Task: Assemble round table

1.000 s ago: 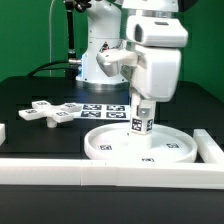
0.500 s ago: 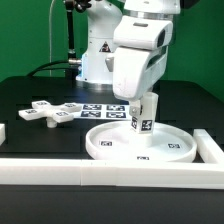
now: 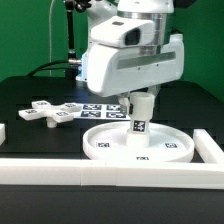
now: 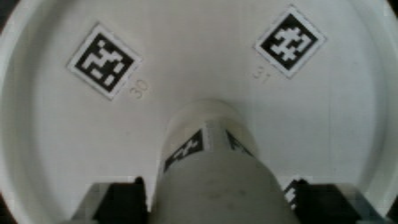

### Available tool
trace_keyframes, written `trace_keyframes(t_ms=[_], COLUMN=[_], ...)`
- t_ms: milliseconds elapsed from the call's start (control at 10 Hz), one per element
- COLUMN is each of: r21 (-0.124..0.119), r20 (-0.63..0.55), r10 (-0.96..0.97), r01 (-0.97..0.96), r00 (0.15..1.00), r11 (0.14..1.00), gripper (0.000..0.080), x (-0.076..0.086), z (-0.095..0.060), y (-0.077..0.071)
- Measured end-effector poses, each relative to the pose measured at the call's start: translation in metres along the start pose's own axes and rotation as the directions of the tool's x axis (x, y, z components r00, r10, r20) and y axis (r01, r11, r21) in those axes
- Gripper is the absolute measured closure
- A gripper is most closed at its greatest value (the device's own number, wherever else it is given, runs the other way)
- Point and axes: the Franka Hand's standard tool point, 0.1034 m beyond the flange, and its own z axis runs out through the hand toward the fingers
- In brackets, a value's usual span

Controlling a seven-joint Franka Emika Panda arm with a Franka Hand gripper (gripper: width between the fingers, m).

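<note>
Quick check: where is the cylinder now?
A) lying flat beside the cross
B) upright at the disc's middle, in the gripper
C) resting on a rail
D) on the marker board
B: the cylinder stands upright at the middle of the disc, with the gripper closed on either side of it.

A black bench (image 3: 25,95) is bordered by long white rails (image 3: 60,172); the marker board (image 3: 100,110) is laid flat on it.

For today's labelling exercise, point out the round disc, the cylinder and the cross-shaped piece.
round disc (image 3: 120,157), exterior view, front rim.
cylinder (image 3: 142,108), exterior view, side wall.
cross-shaped piece (image 3: 48,112), exterior view, centre.
</note>
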Motion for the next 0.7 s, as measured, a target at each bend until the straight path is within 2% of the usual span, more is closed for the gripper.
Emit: trace_keyframes(t_ms=[100,200,400,700], r21=[-0.003,0.006,0.036,0.045], r20=[-0.022,-0.042,-0.035,-0.024], r10=[0.105,0.231,0.474,0.614], r01=[-0.105,-0.231,-0.473,-0.613], r00=[0.994,0.972,0.880,0.789], r11=[0.994,0.973,0.880,0.789], gripper=[0.0392,0.0392,0.0392,0.0392], x=[0.001,0.001,0.003,0.003], z=[0.000,0.001,0.001,0.001], y=[-0.001,-0.004,-0.012,-0.013])
